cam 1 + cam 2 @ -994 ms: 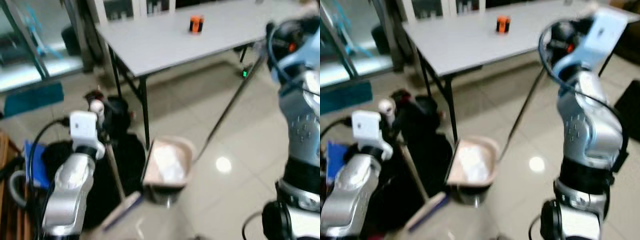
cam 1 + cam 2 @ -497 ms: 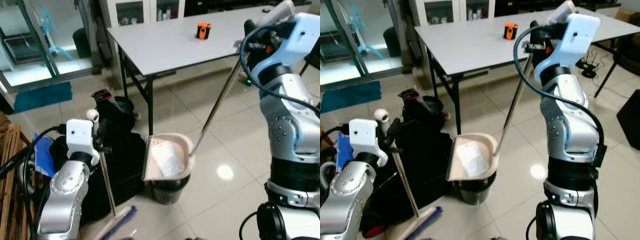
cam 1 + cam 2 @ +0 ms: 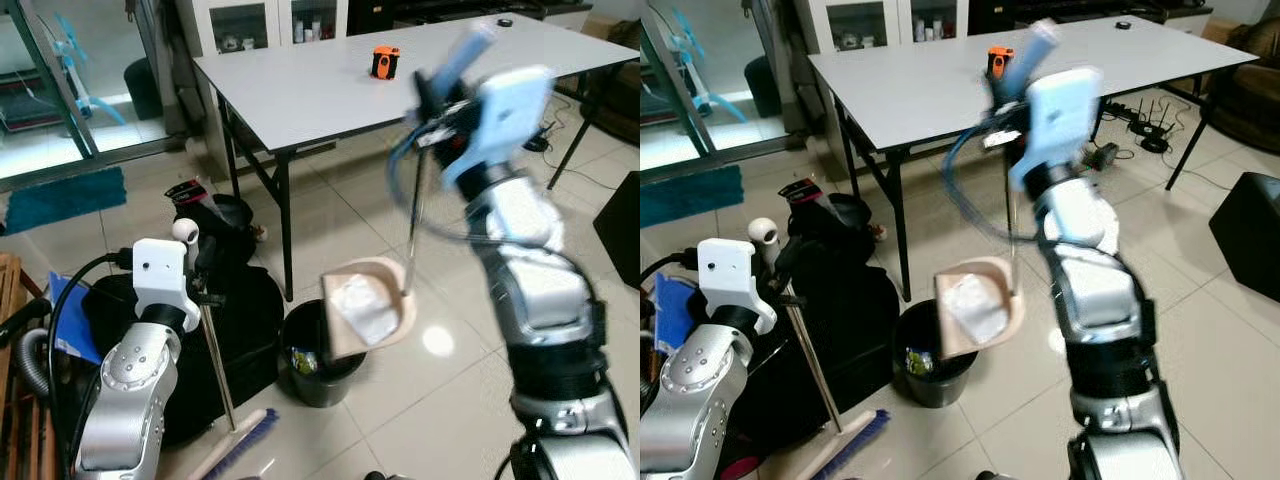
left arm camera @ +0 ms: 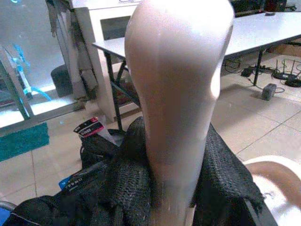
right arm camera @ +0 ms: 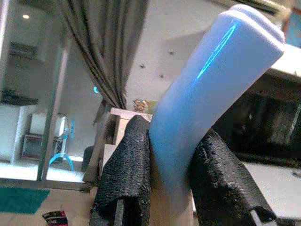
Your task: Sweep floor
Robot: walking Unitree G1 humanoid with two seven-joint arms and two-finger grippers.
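Two tools are in play: the right gripper [image 5: 162,188] clamps the white handle [image 5: 207,94] of the long dustpan [image 3: 372,303], tilted at frame centre over the black bin [image 3: 312,352], presumably to tip its white litter in. At lower left, the left gripper [image 4: 174,188] pinches the broom [image 3: 222,400] upright, bristles parked on the floor.
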